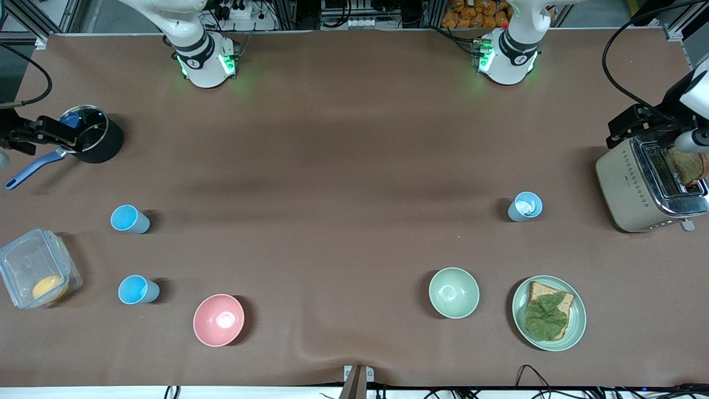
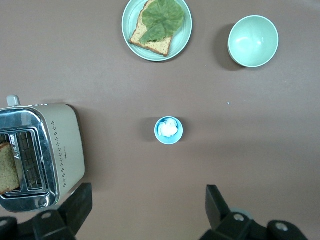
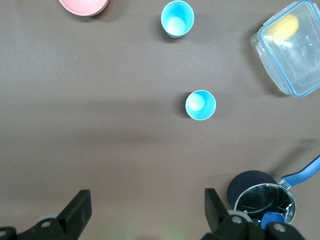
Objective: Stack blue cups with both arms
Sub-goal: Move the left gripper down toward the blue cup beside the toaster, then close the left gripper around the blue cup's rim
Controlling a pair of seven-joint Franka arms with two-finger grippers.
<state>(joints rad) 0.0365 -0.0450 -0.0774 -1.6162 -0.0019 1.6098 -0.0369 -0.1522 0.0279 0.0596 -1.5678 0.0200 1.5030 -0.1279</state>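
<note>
A dull grey-blue cup (image 1: 525,206) with a white scrap inside stands upright toward the left arm's end of the table; it also shows in the left wrist view (image 2: 169,130). Two sky-blue cups stand upright toward the right arm's end. One (image 1: 129,219) (image 3: 200,105) is farther from the front camera than the other (image 1: 137,290) (image 3: 177,18). My left gripper (image 2: 147,212) hangs high over bare table between the grey-blue cup and the toaster, open and empty. My right gripper (image 3: 146,212) hangs high over bare table beside the pot, open and empty.
A toaster (image 1: 648,185) holding bread stands at the left arm's end. A green plate (image 1: 520,328) with bread and a leaf and a pale-green bowl (image 1: 453,292) lie near the front edge. A pink bowl (image 1: 218,320), a clear box (image 1: 36,274) and a black pot (image 1: 94,138) are at the right arm's end.
</note>
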